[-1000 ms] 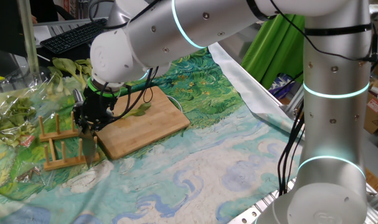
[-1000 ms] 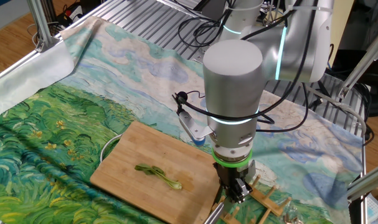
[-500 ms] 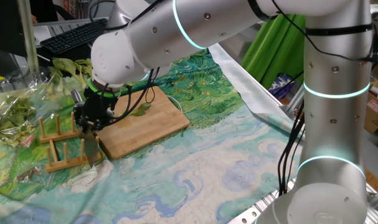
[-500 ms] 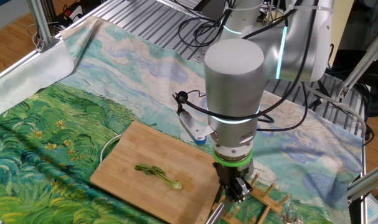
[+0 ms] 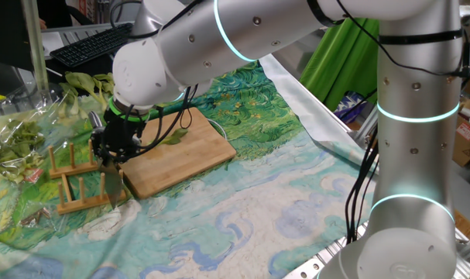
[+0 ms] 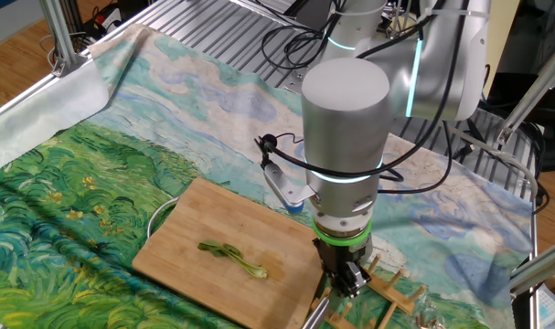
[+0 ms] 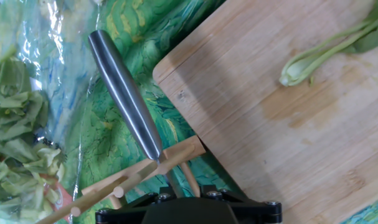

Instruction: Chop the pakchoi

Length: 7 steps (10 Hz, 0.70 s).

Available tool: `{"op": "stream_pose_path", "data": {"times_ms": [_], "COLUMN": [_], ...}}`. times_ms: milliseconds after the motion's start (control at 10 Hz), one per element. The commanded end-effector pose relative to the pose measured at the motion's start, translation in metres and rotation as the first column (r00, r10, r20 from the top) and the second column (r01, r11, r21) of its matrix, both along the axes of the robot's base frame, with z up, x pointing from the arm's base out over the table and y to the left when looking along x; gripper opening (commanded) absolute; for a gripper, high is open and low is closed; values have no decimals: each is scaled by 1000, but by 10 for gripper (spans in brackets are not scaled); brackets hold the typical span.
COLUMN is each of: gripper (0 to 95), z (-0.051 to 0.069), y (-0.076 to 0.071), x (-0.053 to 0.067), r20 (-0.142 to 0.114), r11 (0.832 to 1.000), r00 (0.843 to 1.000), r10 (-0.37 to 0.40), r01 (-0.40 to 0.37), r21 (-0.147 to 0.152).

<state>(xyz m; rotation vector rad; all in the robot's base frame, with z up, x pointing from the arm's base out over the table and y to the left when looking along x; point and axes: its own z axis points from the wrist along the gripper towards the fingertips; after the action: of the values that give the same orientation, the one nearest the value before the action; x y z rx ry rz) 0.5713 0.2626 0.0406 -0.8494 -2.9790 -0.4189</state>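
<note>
Firstly, one fixed view. Item: gripper (image 5: 108, 157), pointing steeply down at the near-left corner of the cutting board (image 5: 190, 155), directly over a wooden rack (image 5: 72, 180). A knife (image 5: 110, 186) stands blade-down in the rack beneath the black fingers; whether they pinch it cannot be told from this side. Item: pakchoi (image 5: 173, 136), a small green leaf lying on the board beside the arm's cables. Item: wrapped greens (image 5: 14, 139) in clear plastic at the left, not part of the job.

Next, the other fixed view. Pakchoi (image 6: 232, 259) lies flat near the middle of the board (image 6: 218, 239), whole and uncut, apart from the gripper (image 6: 350, 279), which hangs at the board's right edge above the rack (image 6: 396, 297). The jaws stand narrow; nothing proves a hold.

Lastly, the hand view. Knife handle (image 7: 125, 96), a steel cylinder, leans away from the camera and meets the rack (image 7: 145, 174) at a crossbar. Pakchoi stem end (image 7: 294, 73) shows at upper right on the board (image 7: 257, 130).

Judgement: step in hand is taking the knife from the rack. Grip should be square on the handle and firm, then a straight lift clear of the pegs before swinging to the leaf.
</note>
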Motion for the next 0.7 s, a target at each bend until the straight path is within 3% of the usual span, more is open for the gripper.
{"op": "stream_pose_path", "data": {"times_ms": [100, 300, 700], "gripper": [190, 190, 190], "z": [0, 0, 0], "y": [0, 0, 0], "x": [0, 0, 0], "r20": [-2, -5, -2], "r11": [1000, 999, 999], "r00": [1000, 1000, 1000], "r10": [-16, -22, 18], "r01": [16, 21, -18], "r21": [-19, -42, -36]}}
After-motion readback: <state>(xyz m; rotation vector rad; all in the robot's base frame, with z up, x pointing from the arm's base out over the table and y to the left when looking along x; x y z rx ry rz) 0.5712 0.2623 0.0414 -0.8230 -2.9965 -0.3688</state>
